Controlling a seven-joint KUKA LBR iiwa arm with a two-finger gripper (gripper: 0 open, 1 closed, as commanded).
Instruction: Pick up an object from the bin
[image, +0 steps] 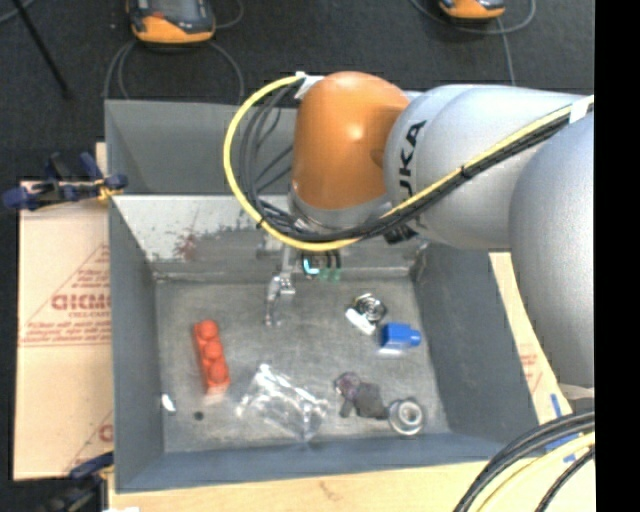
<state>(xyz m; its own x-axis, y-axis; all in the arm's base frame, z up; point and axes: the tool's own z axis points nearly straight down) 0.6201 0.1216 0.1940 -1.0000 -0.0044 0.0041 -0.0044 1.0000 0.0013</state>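
Pincer (282, 291) hangs over bare floor of the bin (132, 310), near the back wall. Can't tell its opening. Nearest candidate: red studded block (210, 356), left of centre. Probably light, rigid plastic, so grip across the narrow sides. Crumpled clear wrap (283, 402) looks flimsy, skip it.

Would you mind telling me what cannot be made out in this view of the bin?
Camera view, gripper: mostly hidden under the arm's orange cover.
Camera view, back right corner of the bin: covered by the arm.
Camera view, white speck near the orange block: too small to identify.
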